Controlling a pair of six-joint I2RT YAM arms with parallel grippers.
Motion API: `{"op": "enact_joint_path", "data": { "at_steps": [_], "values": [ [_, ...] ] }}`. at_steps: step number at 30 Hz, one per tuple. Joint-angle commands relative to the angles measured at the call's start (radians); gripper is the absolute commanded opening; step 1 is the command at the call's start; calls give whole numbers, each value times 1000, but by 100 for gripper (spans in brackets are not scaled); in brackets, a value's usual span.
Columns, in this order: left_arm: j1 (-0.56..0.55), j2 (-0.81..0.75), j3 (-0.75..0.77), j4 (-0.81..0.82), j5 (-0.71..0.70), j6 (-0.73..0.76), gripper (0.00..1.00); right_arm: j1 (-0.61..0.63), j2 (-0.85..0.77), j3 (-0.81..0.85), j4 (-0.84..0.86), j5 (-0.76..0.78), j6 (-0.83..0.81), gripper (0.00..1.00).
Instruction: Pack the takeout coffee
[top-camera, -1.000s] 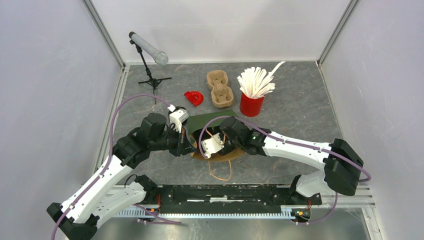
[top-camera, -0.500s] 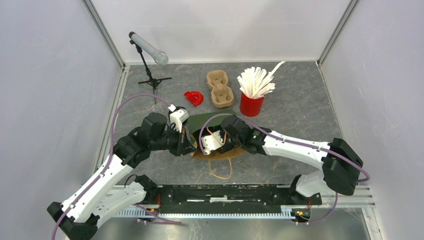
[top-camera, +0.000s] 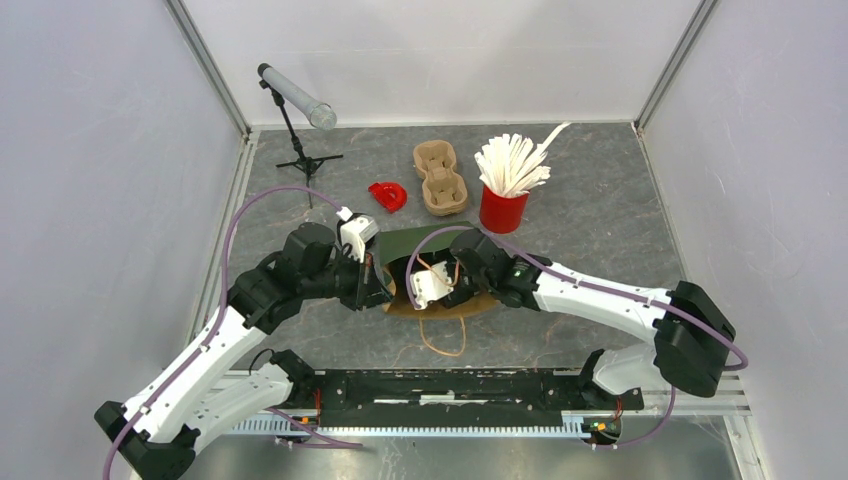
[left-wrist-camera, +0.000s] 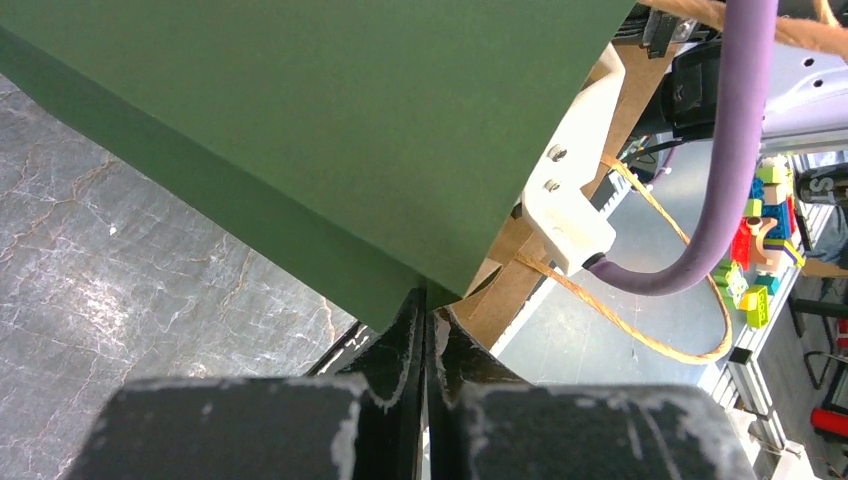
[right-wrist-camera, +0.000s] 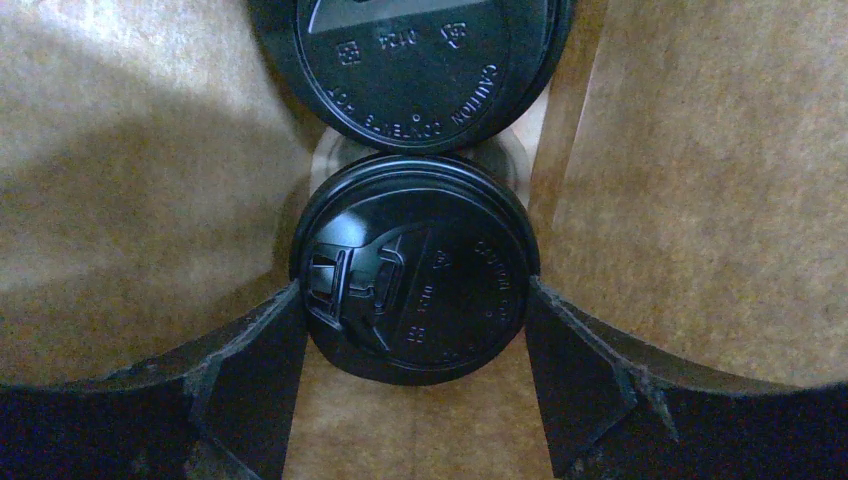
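A green paper bag (top-camera: 425, 240) with a brown inside lies on its side mid-table. My left gripper (top-camera: 376, 285) is shut on the edge of the bag's mouth; in the left wrist view the jaws (left-wrist-camera: 425, 305) pinch the green paper (left-wrist-camera: 350, 120). My right gripper (top-camera: 440, 290) reaches inside the bag. In the right wrist view its fingers (right-wrist-camera: 412, 300) press both sides of a black-lidded coffee cup (right-wrist-camera: 440, 290). A second black-lidded cup (right-wrist-camera: 420, 60) sits just beyond it, deeper in the bag.
A cardboard cup carrier (top-camera: 440, 178), a red cup of white stirrers (top-camera: 503, 208) and a small red object (top-camera: 388, 196) stand behind the bag. A tripod with a grey tube (top-camera: 298, 100) is at back left. The bag's string handle (top-camera: 445, 345) lies in front.
The right arm and its gripper have shifted slightly to the right at the bag's mouth. The left arm still holds the bag's edge in about the same place.
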Motion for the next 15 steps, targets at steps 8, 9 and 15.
{"op": "enact_joint_path", "data": {
  "at_steps": [8, 9, 15],
  "values": [
    [3, -4, 33, 13, 8, -41, 2, -4, 35, 10, -75, -72, 5, 65],
    [3, -4, 32, 12, 8, -41, 2, -5, 42, 12, -69, -67, 11, 64],
    [3, -1, 31, 17, 16, -46, 2, -5, 52, -27, -10, -47, 35, 65]
  ]
}}
